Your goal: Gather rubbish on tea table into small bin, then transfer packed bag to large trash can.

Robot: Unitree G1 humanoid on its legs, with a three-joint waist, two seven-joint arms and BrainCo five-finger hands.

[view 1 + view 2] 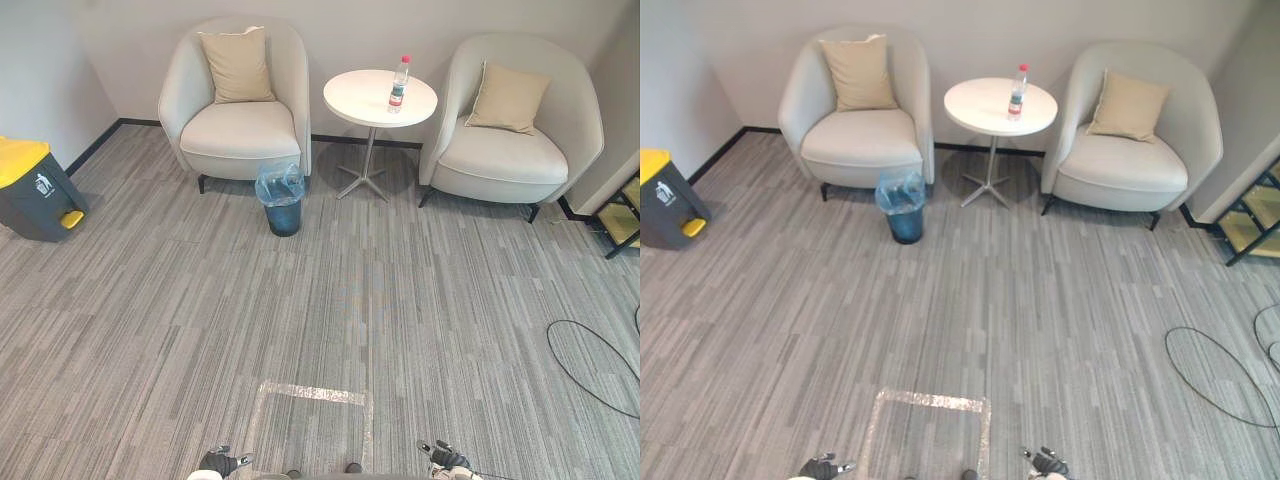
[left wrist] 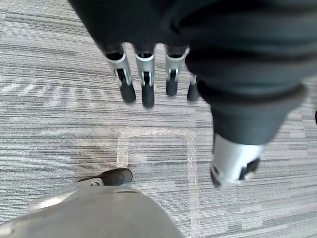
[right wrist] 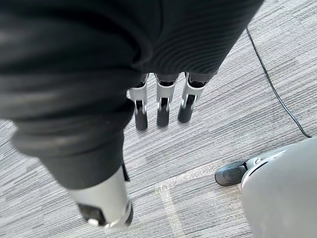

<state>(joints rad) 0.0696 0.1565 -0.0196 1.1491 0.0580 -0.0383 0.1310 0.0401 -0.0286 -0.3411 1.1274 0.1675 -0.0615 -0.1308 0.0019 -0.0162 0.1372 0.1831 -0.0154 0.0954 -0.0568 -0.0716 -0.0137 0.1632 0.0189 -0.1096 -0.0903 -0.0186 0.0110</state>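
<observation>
a grey, streaked carpet [image 2: 59,99] is seen beneath the silver, dark-tipped fingers [image 2: 147,82]. far ahead of them, a white table [image 1: 360,102], beige cushions [image 1: 236,64], a dark blue bin [image 1: 283,218] and a yellow-lidded dark grey trash can [image 1: 30,195] are shown.

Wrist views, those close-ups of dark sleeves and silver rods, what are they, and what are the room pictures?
Those come from cameras on a humanoid robot's wrists. The silver rods are fingers: the left robot hand and right robot hand hang open over the carpet, holding nothing. The room pictures come from its head camera. There a bottle stands on the round table between two armchairs, a small bin stands on the carpet nearby, and a large can stands far left.
</observation>
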